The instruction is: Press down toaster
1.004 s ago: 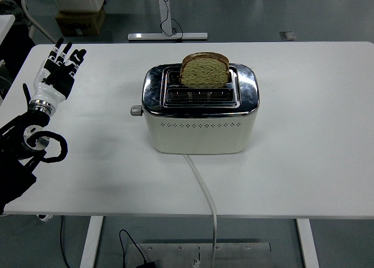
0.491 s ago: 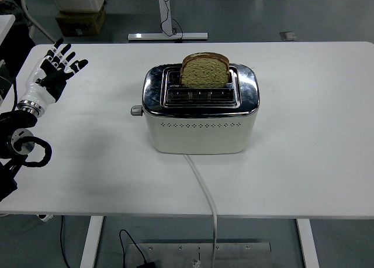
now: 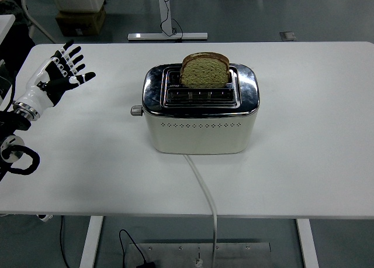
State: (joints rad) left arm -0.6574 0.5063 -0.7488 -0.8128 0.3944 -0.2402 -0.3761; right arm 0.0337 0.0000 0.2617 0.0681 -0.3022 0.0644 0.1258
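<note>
A cream toaster with a chrome top stands in the middle of the white table. A slice of brown bread sticks up out of its far slot; the near slot shows nothing in it. The toaster's small grey lever juts from its left end, in the raised position. My left hand hovers over the table's far left part, fingers spread and holding nothing, well to the left of the lever. My right arm does not show.
A white power cord runs from the toaster's front over the table's near edge. Beyond the table stand another table's leg and foot and a cardboard box on the floor.
My left arm has pulled back toward the left edge, while the hand has tilted to the right, its fingertips now nearer the toaster. The toaster, lever and bread have not moved.
</note>
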